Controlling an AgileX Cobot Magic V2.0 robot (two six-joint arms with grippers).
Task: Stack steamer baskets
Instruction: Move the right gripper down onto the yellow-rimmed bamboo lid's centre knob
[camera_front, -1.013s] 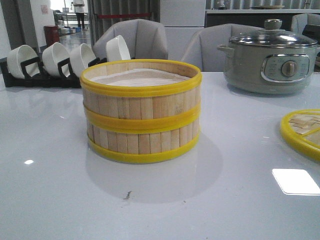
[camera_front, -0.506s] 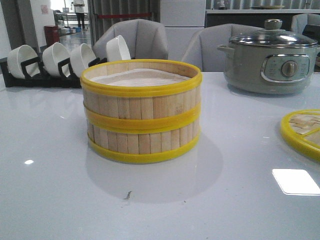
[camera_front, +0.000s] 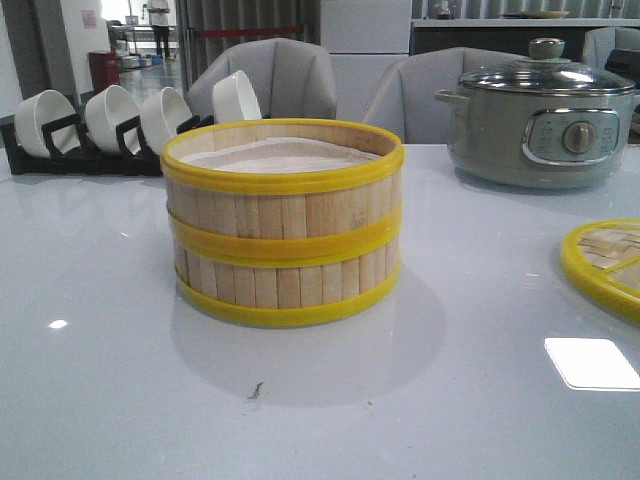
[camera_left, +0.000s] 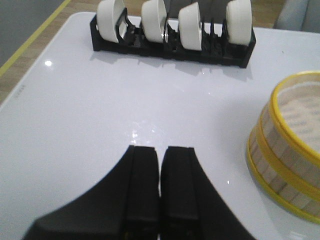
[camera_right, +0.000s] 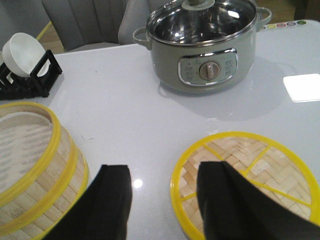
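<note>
Standing near the middle of the white table (camera_front: 480, 400), the two steamer baskets (camera_front: 283, 225) were already one on top of the other, their yellow bands meeting in a level seam halfway up, so the stacking looked done. A pale liner (camera_front: 280, 155) lay inside the upper ring. Judged by their thin bamboo slats, they should be light and fairly stiff, though the slats might flex or crack under a hard pinch; the smooth yellow rim looked the surest place to take hold, one finger inside and one outside the wall. On the glossy tabletop they could slide if nudged sideways.

The left gripper (camera_left: 160, 175) hovered over bare table well apart from the stack, its fingers pressed together on nothing. The right gripper (camera_right: 162, 195) hung with its fingers spread wide, empty, between the baskets and the woven lid (camera_right: 247, 182), which lay flat to the robot's right. Farther back stood the grey electric pot (camera_front: 545, 115) under its glass cover, and a black rack of white bowls (camera_front: 110, 125) stood at the far left.
</note>
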